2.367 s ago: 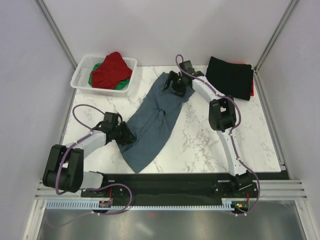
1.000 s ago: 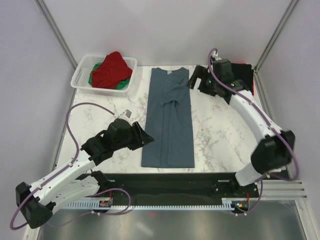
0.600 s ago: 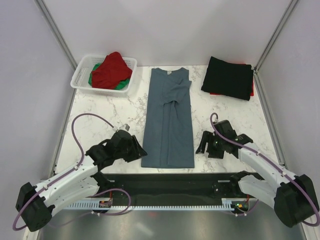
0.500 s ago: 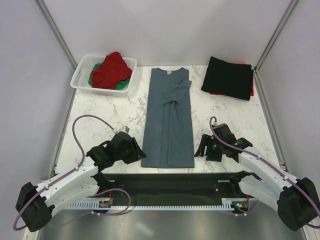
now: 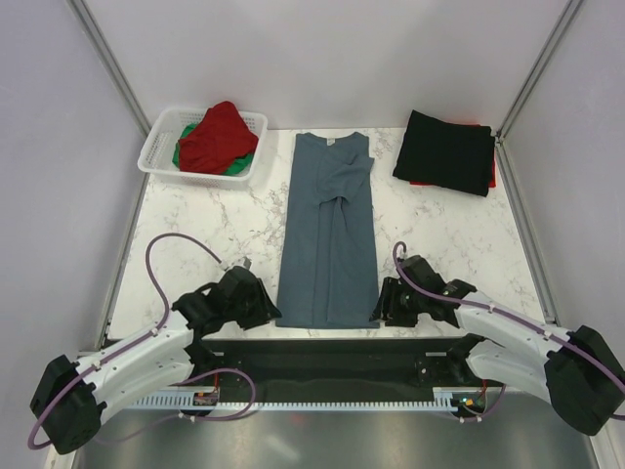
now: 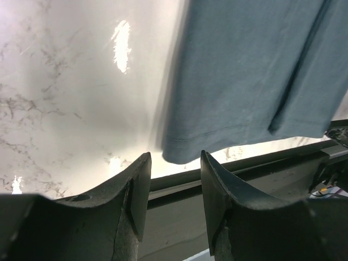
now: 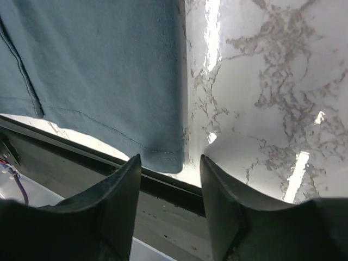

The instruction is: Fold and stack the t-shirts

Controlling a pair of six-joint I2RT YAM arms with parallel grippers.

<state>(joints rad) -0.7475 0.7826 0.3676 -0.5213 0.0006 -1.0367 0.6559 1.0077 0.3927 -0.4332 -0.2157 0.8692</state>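
Left gripper (image 5: 268,312), right gripper (image 5: 379,307), both parted, empty, flanking one blue-grey t-shirt (image 5: 327,234), one black t-shirt (image 5: 447,151) folded

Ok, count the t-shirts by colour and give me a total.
Blue-grey: 1, the slate blue-grey t-shirt laid flat.
Black: 1, the black folded t-shirt.
Red: 2, the red crumpled t-shirt in the white plastic lattice basket, and a red edge under the black one, likely a shirt.
Green: 1, the green t-shirt in that basket.
Total: 5.
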